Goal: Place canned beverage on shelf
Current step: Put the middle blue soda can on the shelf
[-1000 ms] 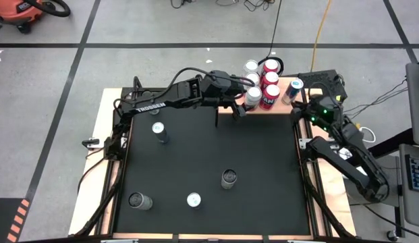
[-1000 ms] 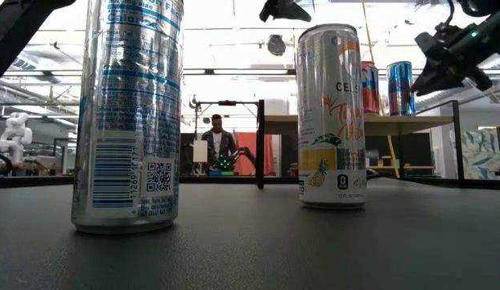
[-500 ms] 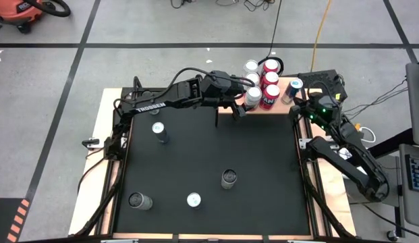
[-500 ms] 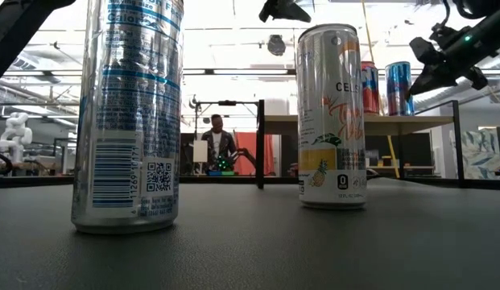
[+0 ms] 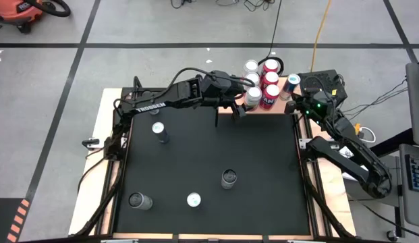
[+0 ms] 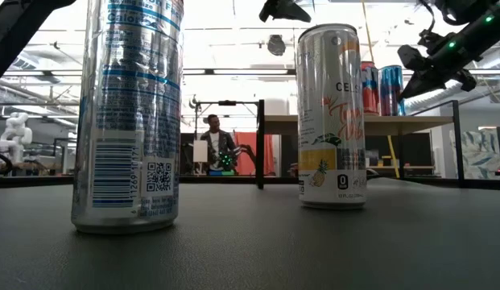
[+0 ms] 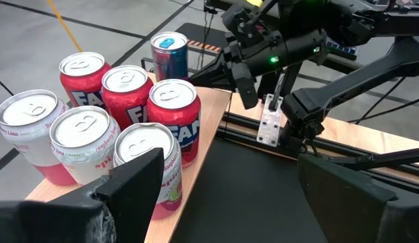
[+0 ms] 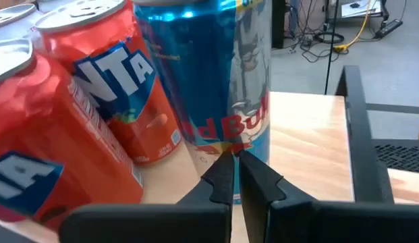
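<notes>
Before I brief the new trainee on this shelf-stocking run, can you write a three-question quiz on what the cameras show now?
1. True or false: the right claw is shut and empty, with its tips at the blue Red Bull can.
2. How many cans stand on the black mat, off the shelf?
A. two
B. four
C. six
3. Fill in: the left claw hangs open in front of a cluster of cans, three of which are red ____ cans.

Key: 1 true; 2 B; 3 Fanta.
</notes>
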You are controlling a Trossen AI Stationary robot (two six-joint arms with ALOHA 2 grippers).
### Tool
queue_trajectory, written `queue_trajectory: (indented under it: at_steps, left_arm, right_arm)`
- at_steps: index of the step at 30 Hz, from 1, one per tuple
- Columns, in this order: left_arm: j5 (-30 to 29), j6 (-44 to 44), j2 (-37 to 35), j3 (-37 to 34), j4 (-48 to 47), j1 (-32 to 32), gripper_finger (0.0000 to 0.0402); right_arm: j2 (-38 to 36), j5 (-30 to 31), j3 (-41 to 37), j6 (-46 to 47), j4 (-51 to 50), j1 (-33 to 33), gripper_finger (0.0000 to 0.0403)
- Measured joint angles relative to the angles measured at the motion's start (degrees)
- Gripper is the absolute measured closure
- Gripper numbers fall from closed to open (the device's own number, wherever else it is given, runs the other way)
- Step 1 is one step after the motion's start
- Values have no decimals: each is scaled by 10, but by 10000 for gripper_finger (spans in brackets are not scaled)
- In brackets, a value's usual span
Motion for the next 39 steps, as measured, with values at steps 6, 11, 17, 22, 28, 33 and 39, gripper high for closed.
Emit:
queue_trajectory:
  at_steps: [6,11,17,22,28,33,39]
  left_arm:
    - [0,0,0,0,0,0,59]
    - [0,-3,0,0,-2,0,59]
    - [0,-3,0,0,-6,0,59]
    - [0,0,0,0,-6,0,59]
    - [0,0,0,0,-5,1,59]
    - [0,-4,0,0,-5,0,59]
    - [0,-4,0,0,-5,-1,59]
  right_arm:
    - [14,-7,0,0,5,0,399]
    - [3,-17,0,29,-14,3,399]
    - [5,-16,0,39,-9,21,399]
    - [19,-15,0,28,1,27,399]
    - [41,1,0,14,26,27,399]
    - [57,17,0,14,43,27,399]
    - [81,17,0,11,71,27,399]
